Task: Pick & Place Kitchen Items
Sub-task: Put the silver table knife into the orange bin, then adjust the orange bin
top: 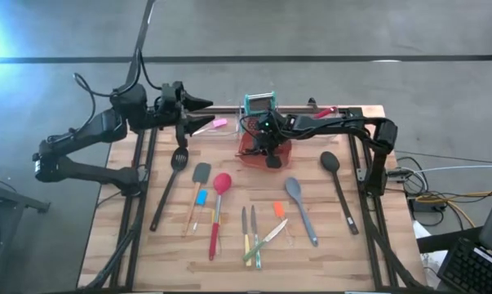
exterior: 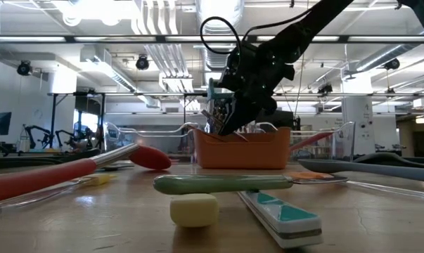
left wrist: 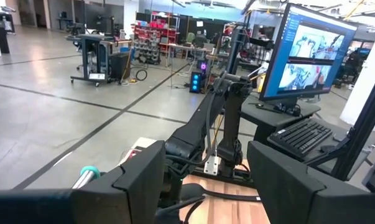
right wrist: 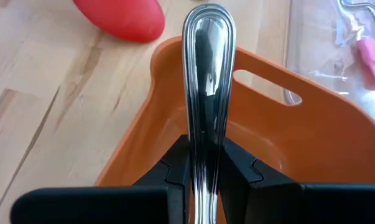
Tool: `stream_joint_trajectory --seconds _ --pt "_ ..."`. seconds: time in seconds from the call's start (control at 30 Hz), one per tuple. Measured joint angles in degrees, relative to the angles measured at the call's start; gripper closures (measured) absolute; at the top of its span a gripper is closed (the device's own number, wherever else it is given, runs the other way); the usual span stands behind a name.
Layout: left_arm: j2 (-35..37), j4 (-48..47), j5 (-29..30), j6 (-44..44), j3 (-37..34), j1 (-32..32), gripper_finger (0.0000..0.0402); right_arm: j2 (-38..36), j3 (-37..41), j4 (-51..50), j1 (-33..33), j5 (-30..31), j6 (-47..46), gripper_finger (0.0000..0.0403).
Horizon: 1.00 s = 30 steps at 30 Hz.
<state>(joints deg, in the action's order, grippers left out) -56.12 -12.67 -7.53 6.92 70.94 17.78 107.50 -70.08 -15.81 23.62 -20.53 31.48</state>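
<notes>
We start at the right gripper, whose two fingers are pinched tight on the shiny handle of a metal utensil; we cannot see its working end, so we cannot say what kind it is. The handle's long axis runs straight out ahead of the fingers, its rounded tip just over the left wall of the orange bin, and in the high view this gripper hangs over the bin at the table's far middle. From table height it hovers a little above the bin's rim, tilted down into it. We judge the coming move to turn on that one relation: the utensil is already above the bin's opening, so it only needs lowering and releasing inside the walls. The red spoon lies on the wood just outside the bin. The other utensils lie in a loose row nearer the front edge, among them a black slotted spoon, a grey spatula, a grey spoon and a black spoon, most with handles pointing toward the front. The left gripper waits with its fingers spread, holding nothing, at the far left edge, close to a small pink scraper.
</notes>
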Motion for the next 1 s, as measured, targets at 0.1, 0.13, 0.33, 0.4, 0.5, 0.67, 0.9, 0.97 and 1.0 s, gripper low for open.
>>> stream_joint_trajectory --seconds 0.1,0.13,0.33,0.4,0.5,0.67,0.9,0.97,1.0 --pt "0.00 0.00 -0.01 0.00 0.00 0.00 0.0168 0.00 0.00 0.11 0.04 0.04 0.00 0.0362" --pt "0.00 -0.01 0.00 -0.01 0.01 0.00 0.0168 0.00 0.00 0.09 0.04 0.10 -0.02 0.0362" --pt "0.00 0.00 -0.02 -0.01 0.01 0.00 0.0168 0.00 0.00 0.28 0.02 1.14 -1.11 0.0347" --pt "0.00 0.00 -0.02 -0.02 0.00 0.00 0.0168 0.00 0.00 0.14 0.02 3.15 -2.34 0.0318" --pt "0.00 0.00 -0.02 -0.02 0.00 0.00 0.0168 0.00 0.00 0.15 0.04 5.28 -4.65 0.0275" --pt "0.00 0.00 -0.02 -0.02 0.00 0.00 0.0168 -0.04 0.00 0.21 -0.01 5.55 -6.43 0.0230" --pt "0.00 0.00 -0.01 -0.76 0.00 0.00 0.0168 -1.72 -4.24 -2.14 -1.43 5.56 -8.02 0.0211" --pt "0.00 0.00 -0.02 -0.81 0.00 0.00 0.0168 -2.48 -6.60 -4.52 -2.09 5.56 -8.02 0.0212" --pt "0.00 0.00 -0.02 -0.81 0.01 0.00 0.0168 -2.83 -7.99 -5.94 -2.38 5.60 -8.02 0.0214"
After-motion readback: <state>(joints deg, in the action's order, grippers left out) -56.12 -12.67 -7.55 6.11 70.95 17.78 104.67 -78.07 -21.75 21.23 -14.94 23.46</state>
